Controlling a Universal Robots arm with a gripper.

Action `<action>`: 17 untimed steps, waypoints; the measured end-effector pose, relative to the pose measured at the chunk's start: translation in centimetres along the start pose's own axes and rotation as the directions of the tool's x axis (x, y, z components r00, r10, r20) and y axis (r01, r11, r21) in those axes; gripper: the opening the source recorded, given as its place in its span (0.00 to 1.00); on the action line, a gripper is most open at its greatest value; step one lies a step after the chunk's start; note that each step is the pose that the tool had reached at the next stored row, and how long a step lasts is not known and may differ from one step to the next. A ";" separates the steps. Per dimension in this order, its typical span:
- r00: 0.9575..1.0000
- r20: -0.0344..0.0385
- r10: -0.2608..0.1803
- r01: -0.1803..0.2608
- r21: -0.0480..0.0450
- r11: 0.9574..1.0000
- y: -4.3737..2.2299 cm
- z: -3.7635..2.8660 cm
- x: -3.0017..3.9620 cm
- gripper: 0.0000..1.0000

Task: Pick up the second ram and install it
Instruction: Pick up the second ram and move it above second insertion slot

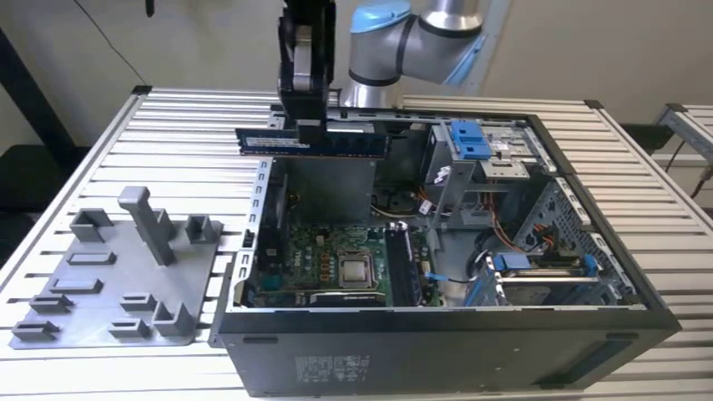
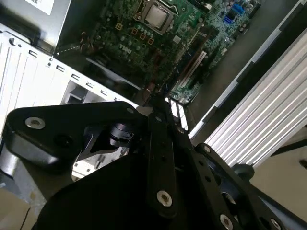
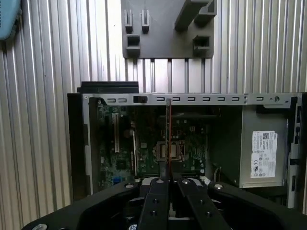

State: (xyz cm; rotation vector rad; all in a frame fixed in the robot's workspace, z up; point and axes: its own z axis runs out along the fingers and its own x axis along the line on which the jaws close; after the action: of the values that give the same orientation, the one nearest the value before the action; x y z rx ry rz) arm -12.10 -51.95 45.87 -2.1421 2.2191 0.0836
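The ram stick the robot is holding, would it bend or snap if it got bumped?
Probably stiff: the second ram sticks out straight both ways from the tool pinching its middle. Likely light, being so thin. Bare chips hint it's fragile.

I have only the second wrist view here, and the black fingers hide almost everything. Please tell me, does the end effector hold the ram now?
Observer: Yes. In the exterior view the end effector is shut on the second ram, gripping it near its middle.
Operator: Is it seated in the board?
Observer: No. The ram hangs level, high above the open computer case and well clear of the motherboard.
Operator: Where is the holder tray?
Observer: The grey holder tray lies on the slatted table, beside the case on the exterior view's left.
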 end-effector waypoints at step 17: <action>1.000 0.000 -0.001 0.001 0.000 1.000 -7.52 0.03 -0.37 0.13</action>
State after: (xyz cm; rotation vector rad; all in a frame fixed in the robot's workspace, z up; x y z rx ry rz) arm -4.57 -51.85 45.87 -2.1432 2.2181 0.0836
